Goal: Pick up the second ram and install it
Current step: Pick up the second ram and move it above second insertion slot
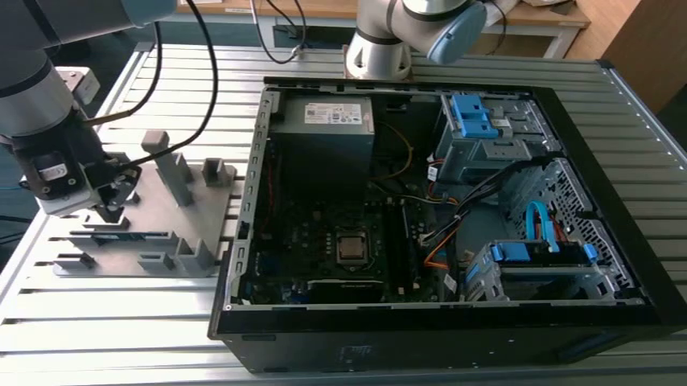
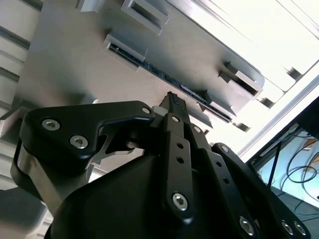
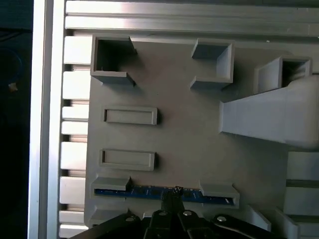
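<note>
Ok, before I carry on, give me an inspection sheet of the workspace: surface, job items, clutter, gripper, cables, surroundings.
Surface: slatted metal table carrying a grey fixture plate and an open computer case.
Job's things: the second ram stands on edge between grey holder blocks on the plate, not yet lifted.
Clutter: nothing seen.
Gripper: the gripper is poised at the ram's middle; contact cannot be told.
Cables: black cables hang from the arm; bundled wiring lies inside the case.
Surroundings: a second arm's base behind the case; wooden furniture beyond.
</note>
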You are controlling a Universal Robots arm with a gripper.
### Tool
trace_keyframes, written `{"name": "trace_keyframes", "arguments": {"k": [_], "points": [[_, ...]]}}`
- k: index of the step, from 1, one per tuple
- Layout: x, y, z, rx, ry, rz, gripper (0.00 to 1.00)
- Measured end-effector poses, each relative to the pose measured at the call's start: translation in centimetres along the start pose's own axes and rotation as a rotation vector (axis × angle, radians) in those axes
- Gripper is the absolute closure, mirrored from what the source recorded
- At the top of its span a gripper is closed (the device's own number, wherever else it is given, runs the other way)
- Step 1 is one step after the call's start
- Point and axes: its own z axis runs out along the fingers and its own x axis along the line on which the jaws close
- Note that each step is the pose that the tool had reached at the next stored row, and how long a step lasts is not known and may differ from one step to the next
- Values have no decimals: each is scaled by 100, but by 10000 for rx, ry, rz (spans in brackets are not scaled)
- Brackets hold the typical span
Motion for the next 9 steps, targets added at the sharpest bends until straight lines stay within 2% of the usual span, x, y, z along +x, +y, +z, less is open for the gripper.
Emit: {"name": "trace_keyframes", "arguments": {"k": [9], "points": [[0,0,0,19,-8,-888,90]]}}
